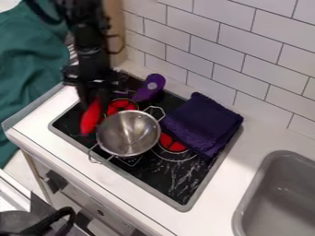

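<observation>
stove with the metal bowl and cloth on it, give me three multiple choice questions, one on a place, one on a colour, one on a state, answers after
1. Where is the folded cloth?
A) in the sink
B) on the stovetop
C) on the floor

2. What colour is the long thing just below the gripper?
A) red
B) yellow
C) white

3. How does the metal bowl stand?
A) upside down
B) on its side
C) upright

1: B, it lies over the black surface, beside the metal bowl.
2: A, its surface is bright red.
3: C, its opening faces up and its inside shows.
</observation>
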